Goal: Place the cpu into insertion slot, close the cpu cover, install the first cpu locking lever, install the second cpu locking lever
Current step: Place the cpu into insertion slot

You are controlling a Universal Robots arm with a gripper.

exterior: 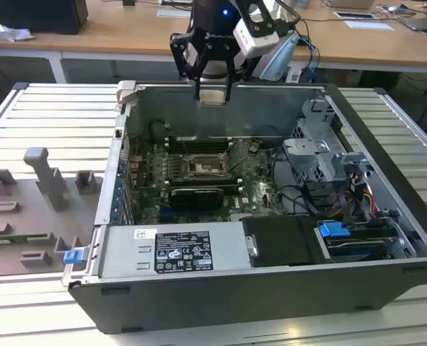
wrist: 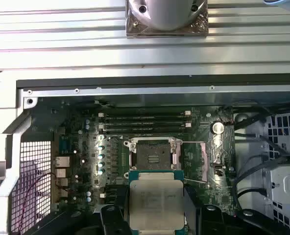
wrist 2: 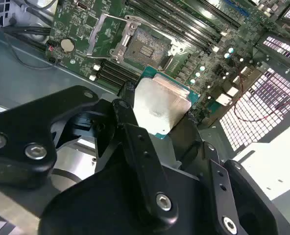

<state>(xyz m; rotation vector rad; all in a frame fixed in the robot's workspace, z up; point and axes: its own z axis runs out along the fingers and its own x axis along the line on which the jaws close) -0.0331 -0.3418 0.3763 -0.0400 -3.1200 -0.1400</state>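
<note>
Exterior view: my black two-fingered claw (exterior: 213, 92) hangs over the far wall of the open black-and-grey computer case (exterior: 199, 295), which lies on its side on the ribbed aluminium desk (exterior: 47, 115). My fingers are clenched on two opposite edges of the small flat square cpu with its pale beige-silver metal top (exterior: 212, 96). I hold it in the air, well apart from the green circuit board (exterior: 253, 180) on the floor of the case.

On that board sits the small square insertion slot with dark centre and black-and-silver rim (exterior: 203, 167). Its dark contact field is exposed. On the exterior view's left, grey block-shaped fixtures (exterior: 51, 180) stand on the desk beside the case.

In both wrist views I see the cpu (wrist 2: 159, 105) (wrist: 155, 208) clamped level between my fingers (wrist 2: 128, 105), its green edge showing under the metal top. The slot (wrist 2: 147, 46) (wrist: 152, 155) lies beyond it on the board.

The thin silver-grey metal cpu cover with its large square window (wrist 2: 106, 34) (wrist: 196, 161) is swung up and off the slot, standing open at one side of it. Long black memory slots (wrist: 145, 125) run along another side of the slot, and a round silver coin battery (wrist: 216, 128) sits near the open cover.
</note>
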